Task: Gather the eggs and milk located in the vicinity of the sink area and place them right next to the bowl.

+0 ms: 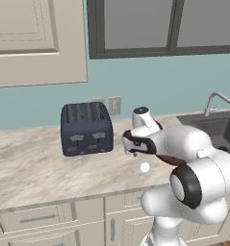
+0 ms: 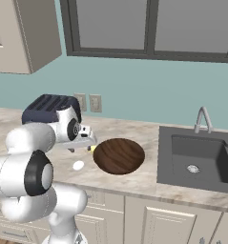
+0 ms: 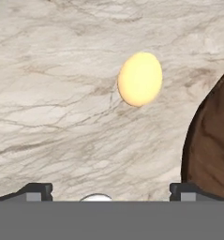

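Jaws spread wide and empty, my gripper (image 3: 111, 190) hovers over the counter (image 3: 48, 103) with the yellow egg (image 3: 140, 78) upper centre beside the bowl (image 3: 212, 140), so a careless descent could roll the egg.

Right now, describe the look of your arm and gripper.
The arm is glossy white with rounded, bulbous links and black rings at the joints, the biggest circling a grey disc. The hand is white with a dark band and grey underside. The gripper ends in two small dark, blocky finger tips. No cables are visible.
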